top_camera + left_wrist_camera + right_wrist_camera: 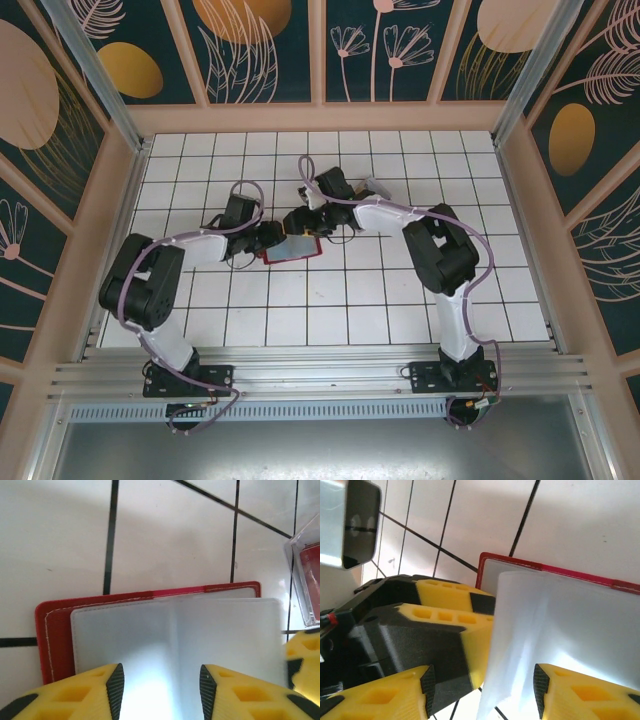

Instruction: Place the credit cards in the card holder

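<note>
The red card holder (296, 250) lies open on the white tiles, its pale inner sleeve facing up. From the left wrist, the holder's red border (55, 630) frames that sleeve, and my left gripper (160, 680) hovers over the sleeve with jaws apart and nothing between them. My right gripper (482, 685) is open too; the lifted edge of the sleeve (555, 625) hangs between its fingers without touching the pads. A red credit card (312, 572) sits inside a clear box. Both grippers (272, 238) (300, 222) meet at the holder.
The clear plastic box (300, 555) stands just right of the holder in the left wrist view. My left gripper's yellow fingers (445, 607) crowd the holder's left edge in the right wrist view. Wooden walls surround the tiled table (400, 310).
</note>
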